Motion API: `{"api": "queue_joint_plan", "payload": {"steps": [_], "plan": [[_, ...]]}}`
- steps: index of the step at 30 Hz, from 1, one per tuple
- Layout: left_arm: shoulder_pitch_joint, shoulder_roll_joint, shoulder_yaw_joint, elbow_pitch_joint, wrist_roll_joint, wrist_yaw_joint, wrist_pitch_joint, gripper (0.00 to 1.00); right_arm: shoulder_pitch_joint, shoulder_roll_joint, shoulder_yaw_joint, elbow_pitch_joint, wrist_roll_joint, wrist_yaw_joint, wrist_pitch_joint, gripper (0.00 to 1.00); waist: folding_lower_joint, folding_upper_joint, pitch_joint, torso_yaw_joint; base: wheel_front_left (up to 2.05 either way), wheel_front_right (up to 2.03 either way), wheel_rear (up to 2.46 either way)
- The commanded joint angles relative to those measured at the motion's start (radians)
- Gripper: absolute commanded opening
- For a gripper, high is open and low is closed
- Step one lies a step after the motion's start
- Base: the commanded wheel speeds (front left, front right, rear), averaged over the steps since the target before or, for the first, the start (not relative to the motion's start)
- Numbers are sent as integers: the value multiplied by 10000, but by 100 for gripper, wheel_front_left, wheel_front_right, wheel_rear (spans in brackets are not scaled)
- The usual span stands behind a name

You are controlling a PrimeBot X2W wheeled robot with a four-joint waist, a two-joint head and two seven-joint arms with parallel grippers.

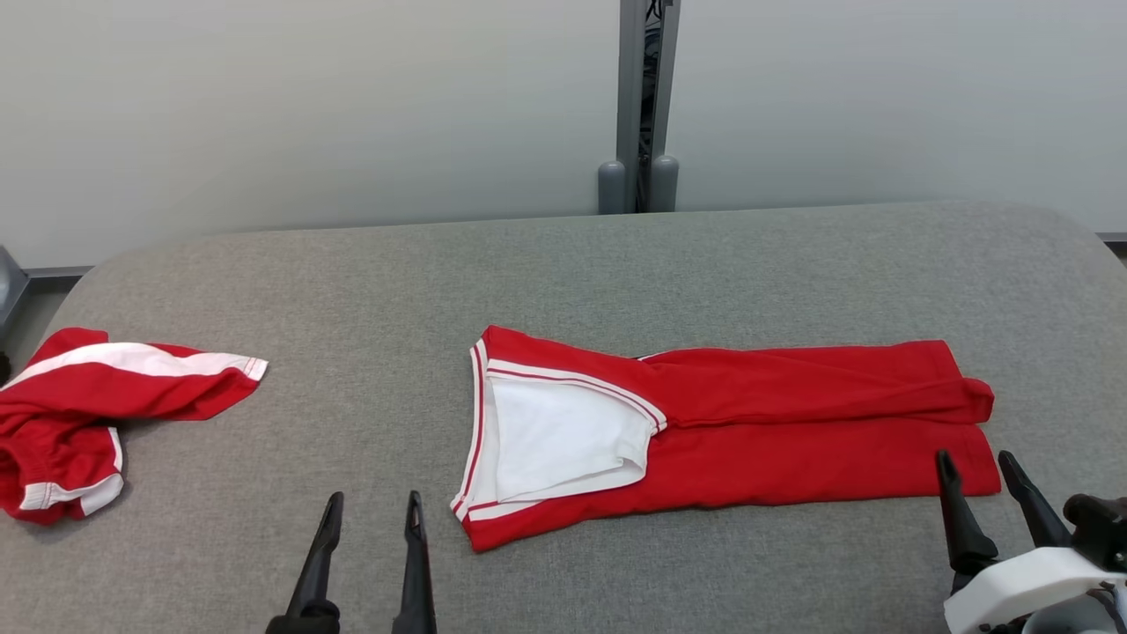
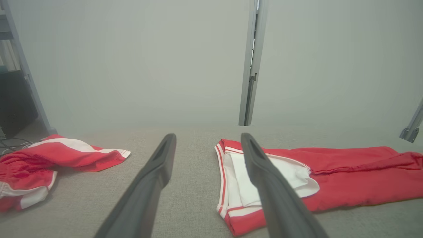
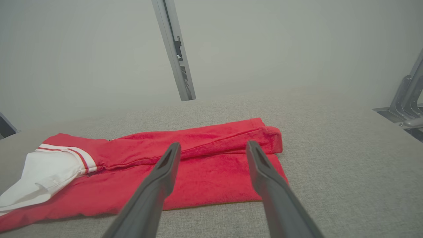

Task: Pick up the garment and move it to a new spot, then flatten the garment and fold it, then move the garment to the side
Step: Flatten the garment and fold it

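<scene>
The garment [image 1: 792, 423], red with white striped trim and a white panel [image 1: 555, 440] at its left end, lies folded into a long band across the middle of the grey table [image 1: 616, 264]. My left gripper [image 1: 373, 502] is open near the front edge, just left of the garment's striped end, touching nothing. In the left wrist view its fingers [image 2: 208, 137] frame that end of the garment [image 2: 357, 181]. My right gripper [image 1: 975, 460] is open at the garment's right end, empty. The right wrist view has it [image 3: 214, 144] hovering above the red cloth [image 3: 211, 178].
A second red and white garment [image 1: 97, 396] lies crumpled at the table's far left edge, also seen in the left wrist view [image 2: 49, 158]. A grey post [image 1: 638, 106] stands against the pale wall behind the table. Bare grey cloth stretches behind the garment.
</scene>
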Motion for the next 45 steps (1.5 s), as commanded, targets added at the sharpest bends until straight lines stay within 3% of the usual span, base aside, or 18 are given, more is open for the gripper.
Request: {"api": "queue_joint_plan", "payload": {"steps": [1, 12, 16, 21, 29, 36, 41, 42, 43, 44, 45], "plan": [[51, -76, 91, -68, 167, -184, -8, 100, 124, -47, -125, -13, 111, 3, -41, 100, 0, 0, 8, 91, 0, 0, 0], [-18, -414, 388, -191, 781, -854, -7, 100, -141, 119, -599, 612, 871, 3, -41, 100, 0, 0, 274, 428, 0, 0, 0], [-212, -511, 325, -262, 1070, -1105, -7, 100, -1092, -156, -654, 1899, 2238, 3, 331, 100, 0, 0, 586, 568, 0, 0, 0], [-477, -553, 212, -220, 1330, -1355, -7, 100, -2432, -707, -979, 3319, 3136, 5, 845, 100, 0, 0, 1049, 739, 0, 0, 0], [-946, -584, 46, -99, 1605, -1643, -8, 100, -4290, -1115, -1170, 5645, 3316, 3, 1015, 100, 0, 0, 1859, 1000, 0, 0, 0], [-1206, -617, -16, 17, 1710, -1763, -8, 100, -5019, -918, -902, 7214, 3110, 3, 1067, 100, 0, 0, 2085, 1102, 0, 0, 0], [-1242, -629, 3, 65, 1740, -1826, -8, 100, -5055, -706, -656, 7621, 3129, 3, 1106, 100, 0, 0, 2073, 1075, 0, 0, 0], [-1247, -630, 5, 68, 1751, -1820, -8, 100, -5058, -696, -632, 7651, 3172, 3, 1095, 94, 0, 0, 2070, 1066, 0, 0, 0], [-1254, -630, 8, 76, 1769, -1835, -8, 100, -5060, -690, -588, 7672, 3198, 3, 1084, 79, 0, 0, 2065, 1060, 0, 0, 0], [-1260, -631, 18, 81, 1778, -1854, -8, 100, -5064, -682, -546, 7673, 3230, 3, 1074, 47, 0, 0, 2057, 1054, 0, 0, 0], [-1261, -631, 25, 87, 1793, -1877, -8, 100, -5053, -681, -505, 7677, 3243, 3, 1048, 34, 0, 0, 2045, 1050, 0, 0, 0]]}}
